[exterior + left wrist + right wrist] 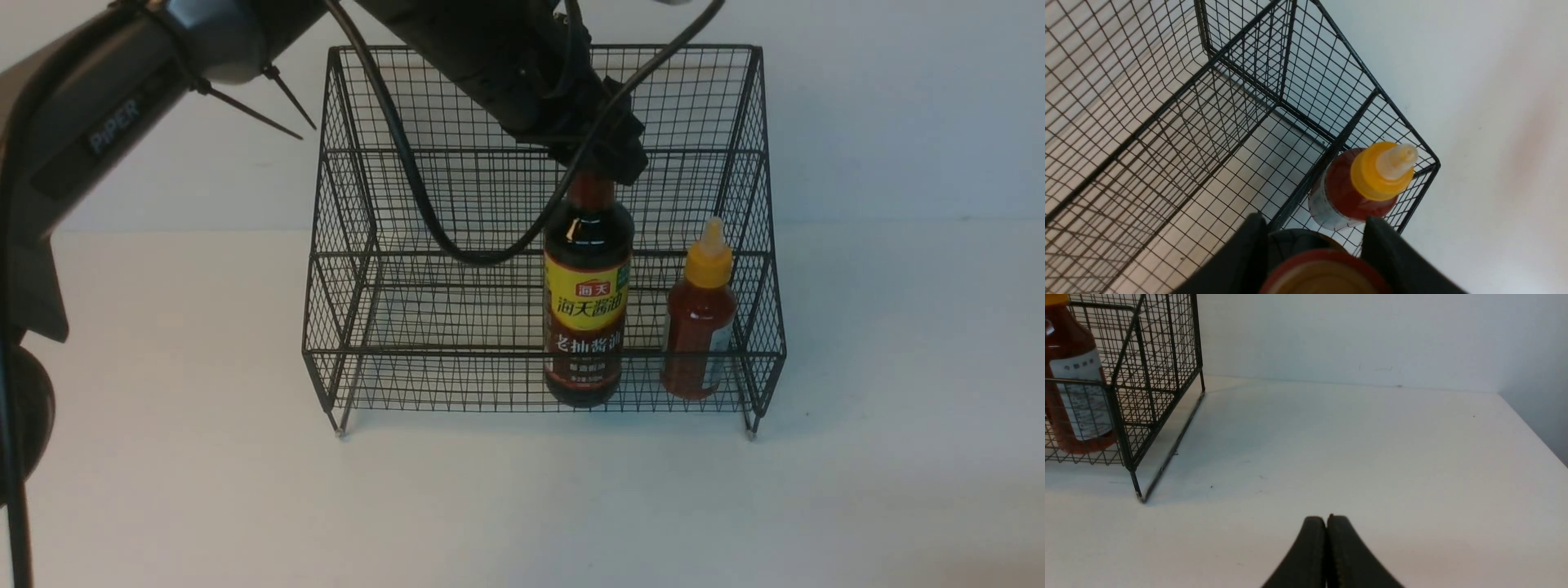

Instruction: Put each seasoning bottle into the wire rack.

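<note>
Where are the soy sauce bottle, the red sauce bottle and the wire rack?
soy sauce bottle (pixel 586 304), front view, on its yellow label.
red sauce bottle (pixel 708 265), front view, on its yellow cap.
wire rack (pixel 424 351), front view, on its low front rail.

Left arm (pixel 122 98): extended forward and rightward, wrist angled down; left gripper (pixel 600 167) fingers (pixel 1241 253) spread apart. Right gripper (pixel 1327 539): low, level, jaws pressed fully together.

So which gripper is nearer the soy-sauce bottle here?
Left. The left gripper is at the soy-sauce bottle, its fingers either side of the cap. The right gripper is shut over bare table, outside the wire rack.
</note>
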Controlling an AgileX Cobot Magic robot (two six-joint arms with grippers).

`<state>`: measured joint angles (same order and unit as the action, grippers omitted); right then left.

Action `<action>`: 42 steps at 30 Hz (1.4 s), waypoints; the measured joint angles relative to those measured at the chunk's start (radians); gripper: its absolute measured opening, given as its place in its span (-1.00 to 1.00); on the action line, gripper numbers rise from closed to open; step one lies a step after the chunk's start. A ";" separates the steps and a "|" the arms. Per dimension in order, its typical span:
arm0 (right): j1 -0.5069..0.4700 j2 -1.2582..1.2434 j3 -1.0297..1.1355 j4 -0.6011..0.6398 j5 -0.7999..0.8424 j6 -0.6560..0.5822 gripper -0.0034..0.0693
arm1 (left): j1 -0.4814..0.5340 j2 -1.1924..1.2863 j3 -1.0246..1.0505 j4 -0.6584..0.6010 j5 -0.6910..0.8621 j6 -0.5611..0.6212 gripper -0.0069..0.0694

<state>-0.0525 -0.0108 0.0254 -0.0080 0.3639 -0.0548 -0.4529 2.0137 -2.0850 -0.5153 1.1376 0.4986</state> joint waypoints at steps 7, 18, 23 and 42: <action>0.000 0.000 0.000 0.000 0.000 0.000 -0.95 | 0.000 0.000 -0.016 -0.018 0.028 -0.043 0.45; 0.000 0.000 0.000 0.000 0.000 0.000 -0.95 | 0.001 -0.062 -0.130 0.000 0.100 -0.045 0.78; 0.000 0.000 0.000 0.000 0.000 0.000 -0.95 | 0.001 -0.160 -0.218 0.120 0.118 -0.072 0.50; 0.000 0.000 0.000 0.000 0.000 0.000 -0.95 | 0.002 -0.834 0.256 0.353 0.140 -0.288 -0.83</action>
<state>-0.0525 -0.0108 0.0254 -0.0080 0.3639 -0.0548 -0.4509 1.1801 -1.8288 -0.1627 1.2775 0.2110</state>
